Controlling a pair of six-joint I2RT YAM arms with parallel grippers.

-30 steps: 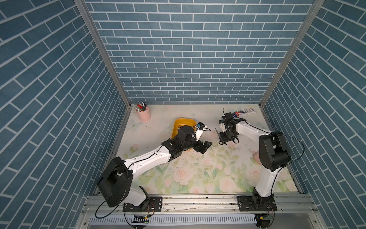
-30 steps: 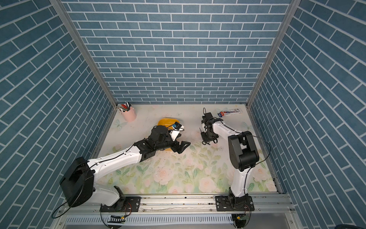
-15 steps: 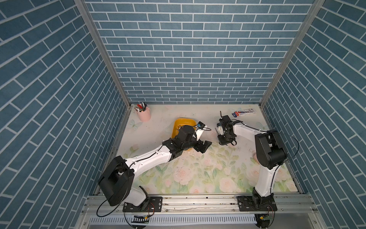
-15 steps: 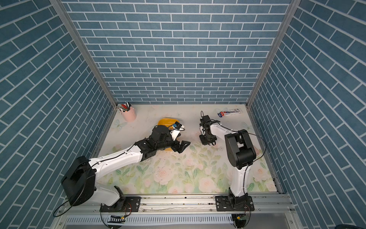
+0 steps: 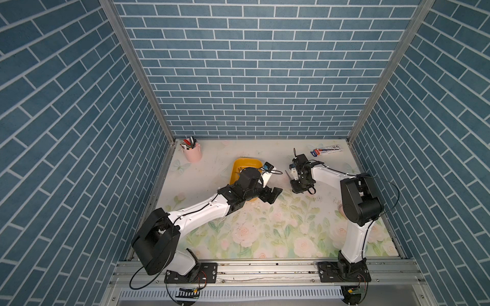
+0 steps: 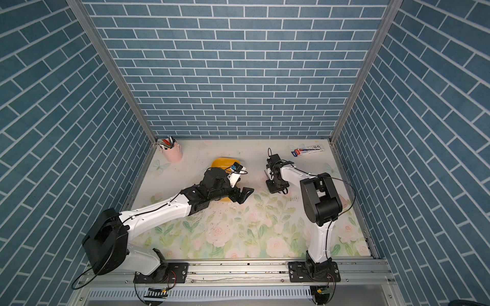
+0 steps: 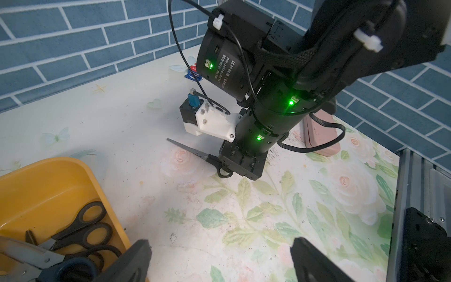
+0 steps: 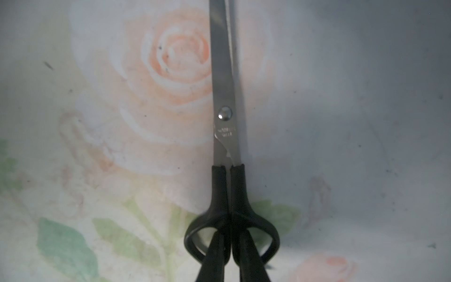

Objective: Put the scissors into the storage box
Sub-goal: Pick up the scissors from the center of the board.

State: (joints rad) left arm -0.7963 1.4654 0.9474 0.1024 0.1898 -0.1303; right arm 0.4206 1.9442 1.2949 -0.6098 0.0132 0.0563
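A black-handled pair of scissors (image 8: 225,122) lies low over the floral mat, with its grey blades closed. My right gripper (image 8: 230,234) points straight down and is shut on it, one finger through each handle loop, pinching the middle bars. In both top views the blade (image 5: 288,174) sticks out from that gripper (image 5: 301,186) toward the storage box (image 5: 238,165). The yellow-orange storage box (image 7: 48,163) holds several scissors (image 7: 85,229), one of them blue-handled (image 7: 70,268). My left gripper (image 7: 219,254) hovers open and empty just beside the box's near corner.
A pink pen cup (image 5: 191,152) stands at the back left corner. A white-and-blue carton (image 5: 326,151) lies at the back right. A pink case (image 7: 319,136) sits on the mat behind the right arm. Metal rails run along the mat's edges.
My right gripper has come down and a little to the left, and its fingers have shut on the scissors' handles. The left arm has hardly moved and stays open.
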